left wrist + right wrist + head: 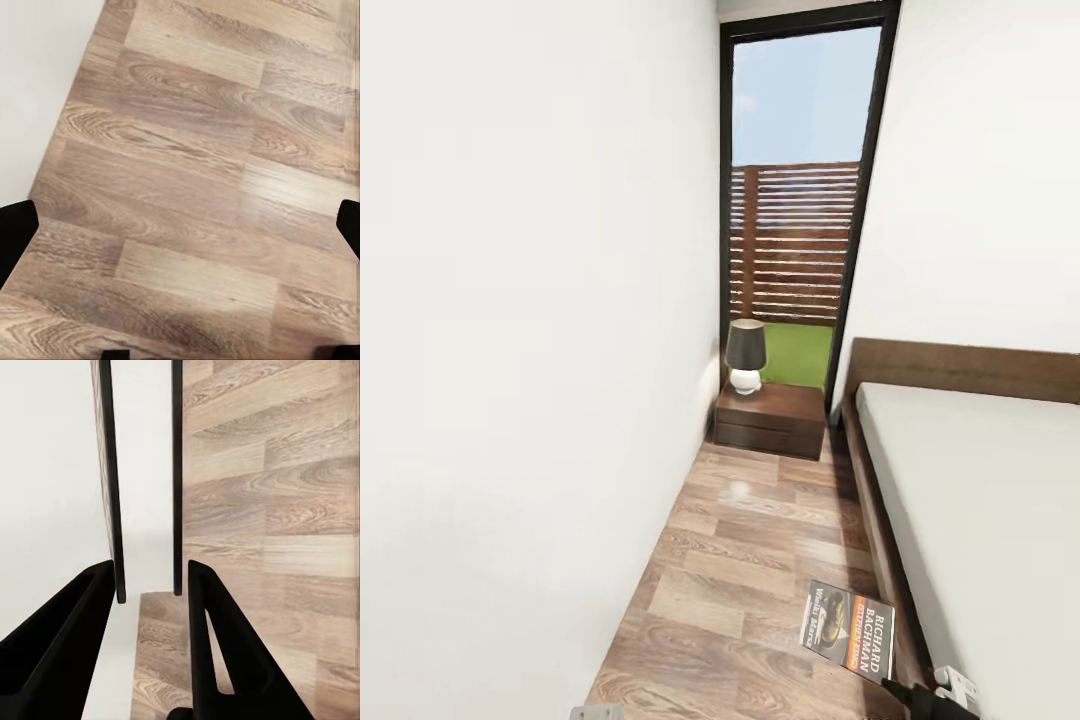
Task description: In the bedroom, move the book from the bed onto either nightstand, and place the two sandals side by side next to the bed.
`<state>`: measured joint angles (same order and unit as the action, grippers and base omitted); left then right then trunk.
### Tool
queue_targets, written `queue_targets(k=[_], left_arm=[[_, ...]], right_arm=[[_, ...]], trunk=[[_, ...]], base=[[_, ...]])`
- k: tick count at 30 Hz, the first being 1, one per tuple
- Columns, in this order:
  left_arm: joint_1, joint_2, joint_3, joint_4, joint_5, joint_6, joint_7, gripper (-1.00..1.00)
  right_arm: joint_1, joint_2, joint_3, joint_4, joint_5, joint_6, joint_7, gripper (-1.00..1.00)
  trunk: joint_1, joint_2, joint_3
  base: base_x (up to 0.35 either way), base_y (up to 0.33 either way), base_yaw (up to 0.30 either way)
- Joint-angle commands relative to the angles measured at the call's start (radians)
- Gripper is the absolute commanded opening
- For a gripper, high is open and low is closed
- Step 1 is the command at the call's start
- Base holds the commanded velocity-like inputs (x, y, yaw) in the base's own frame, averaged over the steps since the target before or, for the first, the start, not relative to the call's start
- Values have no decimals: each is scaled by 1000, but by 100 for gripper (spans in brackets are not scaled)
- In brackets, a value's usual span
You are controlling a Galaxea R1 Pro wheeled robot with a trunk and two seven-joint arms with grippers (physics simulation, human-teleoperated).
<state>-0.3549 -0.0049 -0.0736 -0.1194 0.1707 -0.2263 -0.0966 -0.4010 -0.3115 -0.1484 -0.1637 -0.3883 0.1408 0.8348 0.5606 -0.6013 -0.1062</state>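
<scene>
The right gripper (150, 585), clamped on the book's (850, 632) edge beside the bed (980, 480), is holding it above the floor, the left gripper (180, 225) hanging spread apart.

dark-shaded lamp (745, 355) with white base, slatted wooden fence (795, 242) outside; green lawn (798, 352)

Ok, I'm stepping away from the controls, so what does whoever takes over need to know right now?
Left hand: open, empty, over the floor.
Right hand: shut on the book, held above the floor beside the bed.
The nightstand, with a lamp on it, stands ahead at the end of the aisle.
Done: book is off the bed.
Left: set it on the nightstand, then place both sandals side by side by the bed.
</scene>
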Motion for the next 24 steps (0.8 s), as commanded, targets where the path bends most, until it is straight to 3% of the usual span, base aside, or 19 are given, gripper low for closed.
queue_targets(k=[1,24], left_arm=[[-1,0,-8,1,10,-4,-2,100],[-1,0,-8,1,10,-4,-2,100]], right_arm=[[-1,0,-11,0,-3,11,4,-100],[-1,0,-11,0,-3,10,4,-100]], trunk=[[0,-2,-2],[0,-2,-2]], base=[[63,0,-249],[6,0,-249]])
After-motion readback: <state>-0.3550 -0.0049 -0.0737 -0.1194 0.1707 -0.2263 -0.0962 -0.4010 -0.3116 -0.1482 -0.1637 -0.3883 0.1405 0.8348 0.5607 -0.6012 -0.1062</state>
